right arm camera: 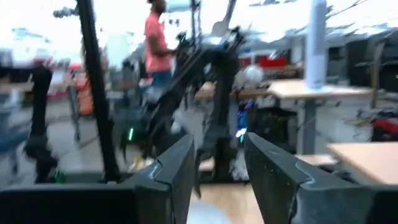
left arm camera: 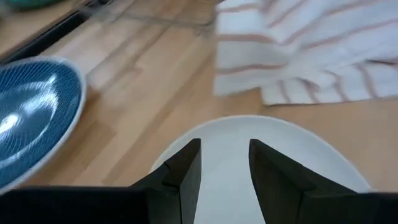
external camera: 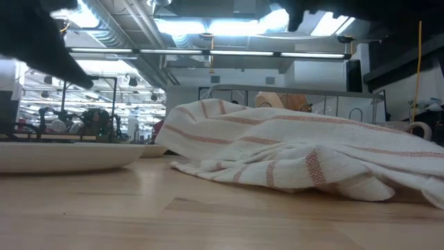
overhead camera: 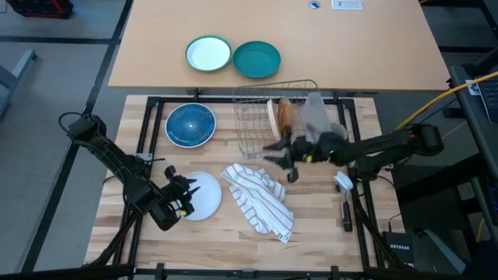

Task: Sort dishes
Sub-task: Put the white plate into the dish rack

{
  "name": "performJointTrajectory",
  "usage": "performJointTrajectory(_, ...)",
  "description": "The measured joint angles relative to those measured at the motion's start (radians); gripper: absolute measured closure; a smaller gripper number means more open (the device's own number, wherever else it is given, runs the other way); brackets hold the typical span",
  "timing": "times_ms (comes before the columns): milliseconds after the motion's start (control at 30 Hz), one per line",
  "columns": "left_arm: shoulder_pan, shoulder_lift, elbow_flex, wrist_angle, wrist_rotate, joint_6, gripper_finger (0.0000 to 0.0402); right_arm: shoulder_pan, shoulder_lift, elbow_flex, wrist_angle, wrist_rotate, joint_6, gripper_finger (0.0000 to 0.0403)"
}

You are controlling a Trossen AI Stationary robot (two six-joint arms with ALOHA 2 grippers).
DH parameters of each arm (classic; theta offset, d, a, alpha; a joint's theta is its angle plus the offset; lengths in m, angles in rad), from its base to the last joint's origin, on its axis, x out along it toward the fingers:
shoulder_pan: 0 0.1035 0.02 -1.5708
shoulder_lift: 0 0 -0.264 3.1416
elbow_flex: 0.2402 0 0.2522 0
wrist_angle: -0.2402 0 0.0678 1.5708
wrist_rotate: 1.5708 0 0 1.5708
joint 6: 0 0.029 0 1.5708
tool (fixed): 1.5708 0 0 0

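Plates first: your white plate point(overhead camera: 204, 196) lies flat at the near left, the blue plate point(overhead camera: 191, 124) flat beyond it, and the tan plate point(overhead camera: 284, 114) stands on edge in the rack point(overhead camera: 257, 117), its faces turned left and right, its edge running near to far. Your left gripper point(overhead camera: 185, 198) hovers over the white plate's left rim, fingers point(left arm camera: 186, 171) spread, nothing between them. Your right gripper point(overhead camera: 282, 158) hangs just near the rack, above the towel point(overhead camera: 261, 201), fingers spread and empty.

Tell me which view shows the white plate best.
High view: the whole white plate shows, the left gripper over its edge. Left wrist view shows part of it; low view only its rim; right wrist view shows a bit of it at the bottom edge.
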Motion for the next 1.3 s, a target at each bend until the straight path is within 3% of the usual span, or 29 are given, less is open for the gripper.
performJointTrajectory(200, 0.001, -0.043, 0.108, 0.001, 0.018, 0.262, 0.0276, 0.086, 0.234, 0.187, -0.012, -0.09, -0.183, 0.0258)
performJointTrajectory(300, 0.0, -0.083, 0.142, -0.001, 0.018, 0.346, 0.0276, 0.111, 0.347, 0.33, -0.1, -0.159, -0.313, 0.0258)
performJointTrajectory(433, -0.018, -0.148, 0.168, -0.012, 0.035, 0.401, 0.0276, 0.126, 0.464, 0.533, -0.412, -0.238, -0.486, 0.0258)
performJointTrajectory(567, -0.051, -0.224, 0.172, -0.017, 0.075, 0.413, 0.0276, 0.139, 0.57, 0.725, -0.805, -0.206, -0.62, 0.0258)
performJointTrajectory(667, -0.077, -0.272, 0.172, -0.042, 0.089, 0.39, 0.0276, 0.146, 0.645, 0.828, -0.968, -0.173, -0.687, 0.0258)
performJointTrajectory(1067, -0.101, -0.326, 0.171, -0.093, 0.089, 0.355, 0.0276, 0.186, 0.844, 0.965, -0.998, -0.143, -0.902, 0.0258)
performJointTrajectory(1300, -0.1, -0.325, 0.171, -0.092, 0.088, 0.355, 0.0276, 0.19, 0.915, 0.98, -0.974, -0.06, -0.925, 0.0258)
